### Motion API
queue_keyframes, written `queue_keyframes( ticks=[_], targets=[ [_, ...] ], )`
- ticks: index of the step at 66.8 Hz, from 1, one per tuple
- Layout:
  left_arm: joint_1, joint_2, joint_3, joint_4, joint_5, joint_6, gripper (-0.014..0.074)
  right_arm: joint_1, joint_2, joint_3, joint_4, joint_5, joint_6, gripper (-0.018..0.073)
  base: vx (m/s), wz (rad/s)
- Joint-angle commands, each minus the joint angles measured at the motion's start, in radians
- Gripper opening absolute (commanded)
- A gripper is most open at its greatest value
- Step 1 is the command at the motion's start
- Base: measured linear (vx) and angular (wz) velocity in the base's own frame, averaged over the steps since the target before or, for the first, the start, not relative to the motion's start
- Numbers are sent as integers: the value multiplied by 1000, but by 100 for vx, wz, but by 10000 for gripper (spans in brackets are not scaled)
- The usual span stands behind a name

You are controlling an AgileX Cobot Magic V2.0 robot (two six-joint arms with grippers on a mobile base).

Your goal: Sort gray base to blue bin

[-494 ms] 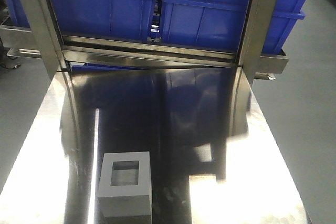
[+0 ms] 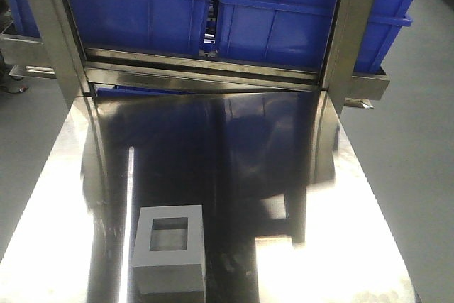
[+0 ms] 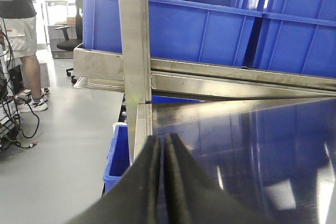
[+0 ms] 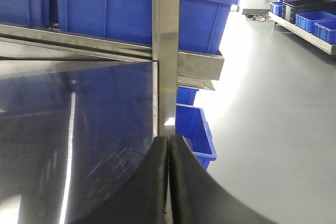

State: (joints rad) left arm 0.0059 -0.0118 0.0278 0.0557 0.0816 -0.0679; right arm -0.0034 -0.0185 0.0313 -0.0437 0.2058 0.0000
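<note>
Where the steel bench runs closest to the front camera, the gray base sits on it toward the left, upright, with its square recess facing up. Nothing touches the block, and the polished surface around it reflects dark shapes and a bright streak of light.

At the far end of the bench a steel rail spans two upright posts. Behind the rail, on a raised shelf, stands a blue bin, well apart from the block. Just to its left is a neighbouring bin with red material showing at its top.

The left gripper appears only in its wrist view, at the bench's left edge near the left post, with its black jaws pressed together and nothing between them. The right gripper hangs at the right edge by the right post, its jaws likewise pressed together on nothing. Neither wrist view shows the block.

Beyond the bench, a floor bin sits below the left edge and another low bin below the right. A person stands at the far left.
</note>
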Motion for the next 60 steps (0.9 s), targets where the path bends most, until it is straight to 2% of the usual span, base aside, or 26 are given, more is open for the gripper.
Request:
queue_keyframes(
  ticks=[1,60],
  targets=[
    [-6,-16,-12,-6,-71,-1,-7,-2,-7,6,-9,-79,-12,-5,0,0],
    [-6,-16,-12,-6,-73,0,-7,-2,-7,6,-9,-79,-12,-5,0,0]
  ],
)
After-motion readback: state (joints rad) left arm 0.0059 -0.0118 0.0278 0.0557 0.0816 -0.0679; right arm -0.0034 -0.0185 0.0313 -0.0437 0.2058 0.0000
